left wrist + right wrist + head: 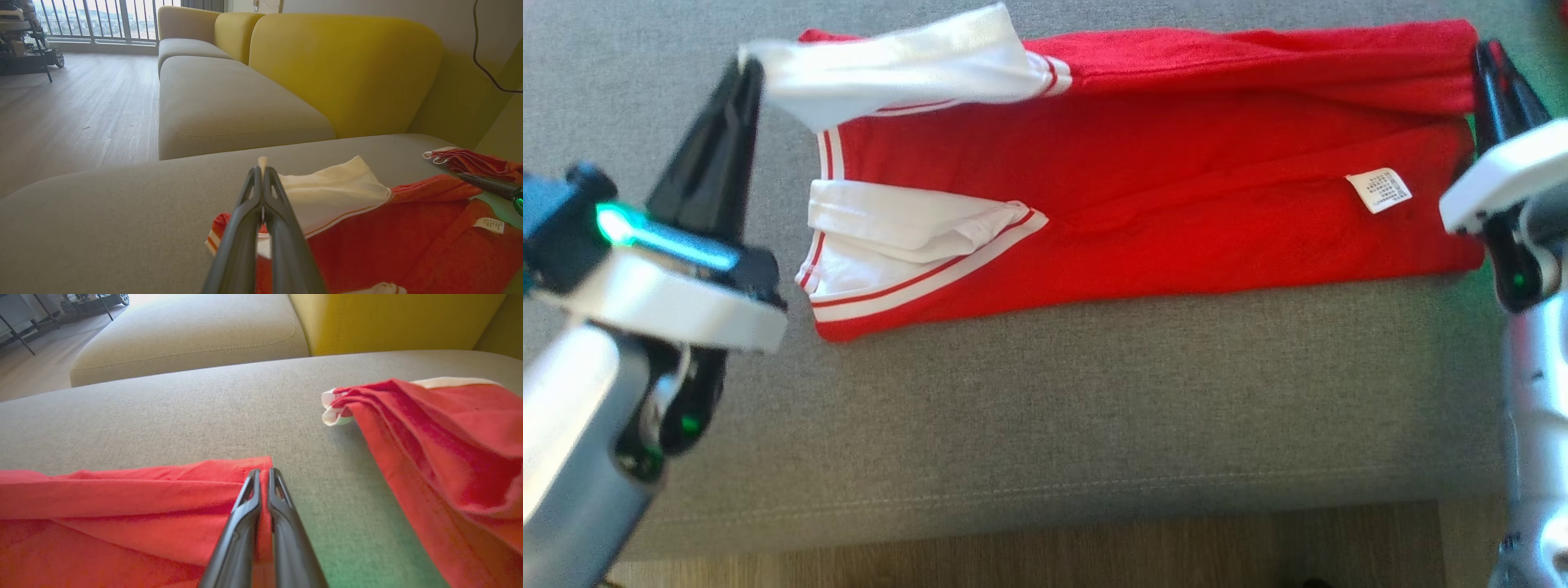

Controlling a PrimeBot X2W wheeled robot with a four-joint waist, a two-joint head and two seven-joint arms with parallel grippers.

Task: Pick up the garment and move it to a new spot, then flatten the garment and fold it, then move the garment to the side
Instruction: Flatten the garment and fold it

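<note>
Grey woven cushion [1045, 408] is spanned by a red garment [1176, 204], white sleeve [907, 65] pinched by outstretched left gripper [747, 69], hem [1454, 82] by right gripper [1488, 55].

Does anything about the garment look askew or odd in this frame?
Yes. The garment isn't flat: its near white sleeve lies bunched and folded over, and a care label faces up by the right edge, suggesting an inner side shows there. The left pincer holds the far sleeve lifted.

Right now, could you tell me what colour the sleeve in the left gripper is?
The sleeve is white with red stripes; head view shows it best.
</note>
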